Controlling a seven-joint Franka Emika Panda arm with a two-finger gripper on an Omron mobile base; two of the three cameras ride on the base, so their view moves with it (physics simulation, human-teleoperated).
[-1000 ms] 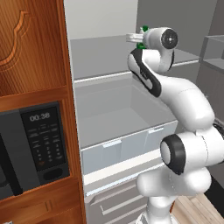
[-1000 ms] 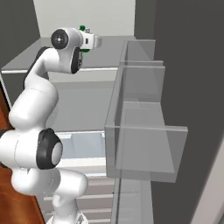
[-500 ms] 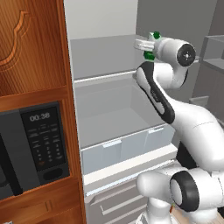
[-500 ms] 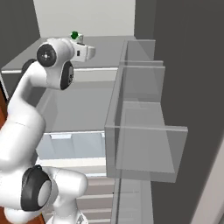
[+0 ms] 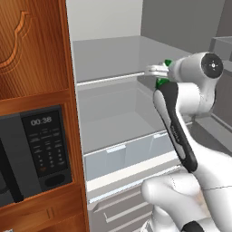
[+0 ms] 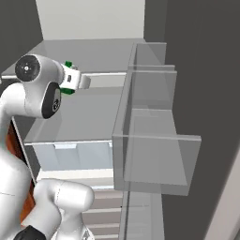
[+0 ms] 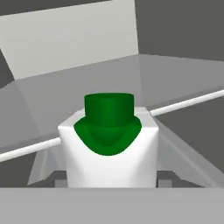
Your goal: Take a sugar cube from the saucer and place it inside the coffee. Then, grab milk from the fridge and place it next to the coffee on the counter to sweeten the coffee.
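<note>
A: One carton, and we have it: the milk sits square in our hand, jaws closed on its white sides, the green cap pointing back toward the wrist.

B: Agreed. From the right base view the milk pokes out just ahead of the hand, lifted clear above the fridge shelf rather than resting on it.

A: So where do we judge ourselves in the task? The milk is picked up, which is the first half of the second job.

B: The carry is left. We can't see the coffee, the saucer or the surface from here, so whether the sugar went in we cannot tell.

A: Beyond the hand lie the pale shelf and the back wall; to one side stand the translucent door bins.

B: Then we judge the next need to be backing the milk out past those bins.
</note>
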